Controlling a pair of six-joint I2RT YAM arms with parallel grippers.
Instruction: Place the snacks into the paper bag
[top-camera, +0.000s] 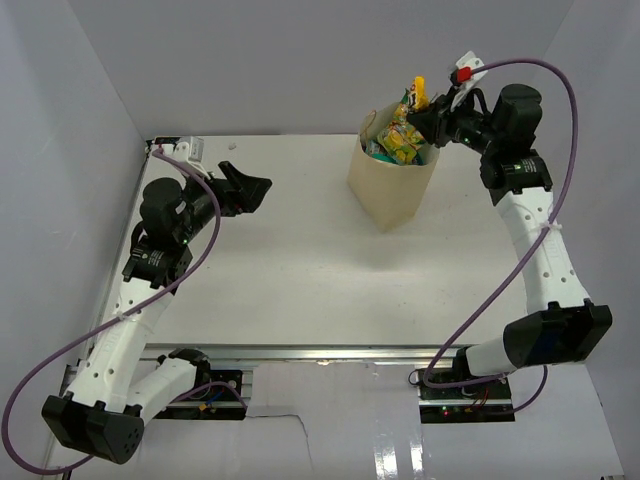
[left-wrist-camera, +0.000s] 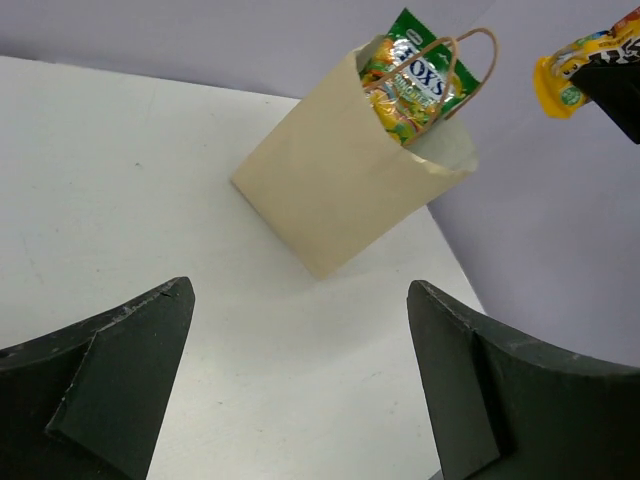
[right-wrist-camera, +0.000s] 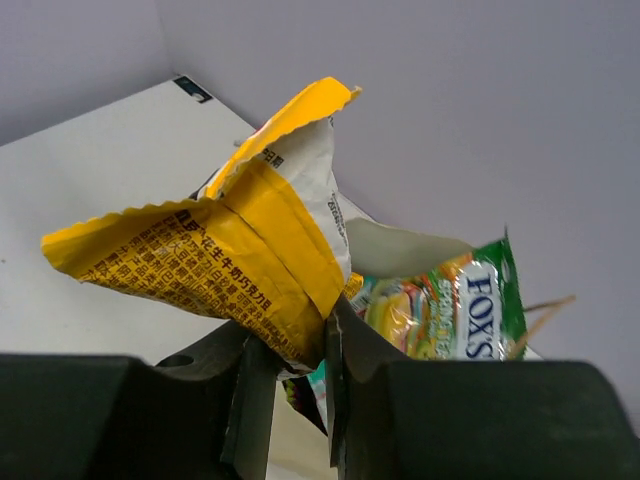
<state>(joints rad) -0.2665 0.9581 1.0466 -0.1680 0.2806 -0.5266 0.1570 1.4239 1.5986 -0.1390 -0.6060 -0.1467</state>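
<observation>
White flat table (top-camera: 280, 270) carries the tall tan kraft paper bag (top-camera: 390, 195), standing at its far right, mouth open. Green-yellow crinkly packet (top-camera: 402, 142) sticks up out of the bag, a teal packet edge (top-camera: 378, 152) beside it. My right gripper (top-camera: 432, 118) pinches a yellow crinkly packet (right-wrist-camera: 230, 270), just above the bag mouth. My left gripper (left-wrist-camera: 300, 300) is spread wide, holding nothing, over the table's left side.

Lab test cell, plain grey walls (top-camera: 300, 60), white table (top-camera: 300, 270)
</observation>
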